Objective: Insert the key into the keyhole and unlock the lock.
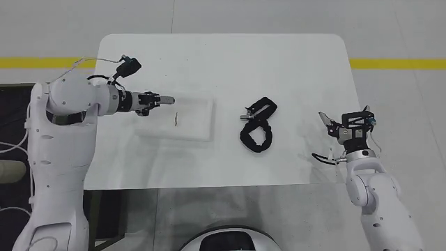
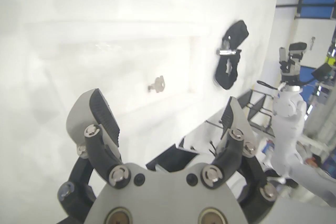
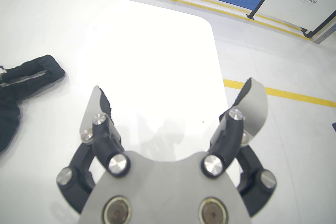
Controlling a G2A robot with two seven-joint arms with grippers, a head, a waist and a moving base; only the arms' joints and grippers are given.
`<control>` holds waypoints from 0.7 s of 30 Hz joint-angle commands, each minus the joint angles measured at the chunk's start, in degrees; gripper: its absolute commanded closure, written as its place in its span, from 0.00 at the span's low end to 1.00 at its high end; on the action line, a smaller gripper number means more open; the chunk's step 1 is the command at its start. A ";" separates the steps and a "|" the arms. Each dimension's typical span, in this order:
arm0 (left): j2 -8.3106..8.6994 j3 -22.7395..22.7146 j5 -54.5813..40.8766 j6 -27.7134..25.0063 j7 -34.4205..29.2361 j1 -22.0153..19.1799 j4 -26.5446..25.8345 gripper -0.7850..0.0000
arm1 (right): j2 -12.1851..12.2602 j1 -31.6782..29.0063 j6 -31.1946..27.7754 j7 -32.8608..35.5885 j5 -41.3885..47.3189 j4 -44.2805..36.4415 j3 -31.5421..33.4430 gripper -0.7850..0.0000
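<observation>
My left claw (image 1: 166, 100) hangs over the left part of the white table (image 1: 293, 56), above a shallow white tray (image 1: 198, 131). It is spread wide and holds nothing; in my left wrist view the ribbed pads (image 2: 103, 110) stand far apart. The key (image 1: 176, 118) stands on edge in the tray, just beyond my fingertips. From above it is a thin dark sliver, while the wrist view gives the key (image 2: 157, 84) a round silver head. Right of the tray, near the table's middle, lies the lock (image 1: 256, 125), a black loop whose metal body (image 2: 227, 52) faces the tray. My right claw (image 3: 173, 86) hovers at the table's right edge, well apart from the lock, fully open and empty
</observation>
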 commanded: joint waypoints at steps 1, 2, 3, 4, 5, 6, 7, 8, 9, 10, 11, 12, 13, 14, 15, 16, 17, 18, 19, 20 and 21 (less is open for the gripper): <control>0.39 4.91 -0.21 1.56 0.30 -3.92 6.26 0.01 | 0.00 0.00 0.00 0.00 0.00 0.00 0.00 0.00; 0.54 7.47 -1.95 1.61 0.30 -5.75 8.93 0.01 | 0.00 0.00 0.00 0.00 0.00 0.00 0.00 0.00; 0.73 9.82 -4.12 1.73 0.30 -7.47 11.77 0.06 | 0.00 0.00 0.00 0.00 0.00 0.00 0.00 0.00; 1.03 12.17 -4.71 1.62 0.30 -9.25 14.10 0.07 | 0.00 0.00 0.00 0.00 0.00 0.00 0.00 0.00; 1.35 14.97 -3.99 0.97 0.30 -10.84 15.96 0.10 | 0.00 0.00 0.00 0.00 0.00 0.00 0.00 0.00; 1.61 17.47 -4.62 0.00 0.30 -12.24 17.35 0.13 | 0.00 0.00 0.00 0.00 0.00 0.00 0.00 0.00; 1.86 19.61 -5.85 -0.82 0.30 -13.49 18.68 0.14 | 0.00 0.00 0.00 0.00 0.00 0.00 0.00 0.00; 2.17 21.93 -6.08 -1.93 0.30 -14.65 19.57 0.16 | 0.00 0.00 0.00 0.00 0.00 0.00 0.00 0.00; 2.48 23.82 -6.53 -2.84 0.30 -15.78 20.36 0.17 | 0.00 0.00 0.00 0.00 0.00 0.00 0.00 0.00; 2.76 25.58 -7.53 -3.39 0.30 -16.64 21.21 0.22 | 0.00 0.00 0.00 0.00 0.00 0.00 0.00 0.00; 3.05 27.41 -8.41 -3.70 0.30 -17.48 21.92 0.31 | 0.00 0.00 0.00 0.00 0.00 0.00 0.00 0.00; 3.36 29.04 -9.09 -3.99 0.30 -18.43 22.41 0.35 | 0.00 0.00 0.00 0.00 0.00 0.00 0.00 0.00; 3.67 30.22 -10.02 -3.87 0.30 -19.36 22.88 0.37 | 0.00 0.00 0.00 0.00 0.00 0.00 0.00 0.00; 3.95 31.27 -10.90 -3.70 0.30 -20.15 23.24 0.37 | 0.00 0.00 0.00 0.00 0.00 0.00 0.00 0.00; 4.21 32.26 -11.80 -3.55 0.30 -20.82 23.52 0.38 | 0.00 0.00 0.00 0.00 0.00 0.00 0.00 0.00; 4.45 33.24 -12.64 -3.59 0.30 -21.38 23.73 0.45 | 0.00 0.00 0.00 0.00 0.00 0.00 0.00 0.00; 4.69 34.11 -13.37 -3.55 0.30 -21.91 23.97 0.48 | 0.00 0.00 0.00 0.00 0.00 0.00 0.00 0.00; 4.91 34.96 -14.00 -3.53 0.30 -22.39 24.16 0.49 | 0.00 0.00 0.00 0.00 0.00 0.00 0.00 0.00; 5.11 35.73 -14.63 -3.52 0.30 -22.82 24.37 0.49 | 0.00 0.00 0.00 0.00 0.00 0.00 0.00 0.00; 5.29 36.53 -15.30 -3.51 0.30 -23.17 24.56 0.51 | 0.00 0.00 0.00 0.00 0.00 0.00 0.00 0.00; 5.45 37.46 -15.47 -3.54 0.30 -23.50 24.69 0.59 | 0.00 0.00 0.00 0.00 0.00 0.00 0.00 0.00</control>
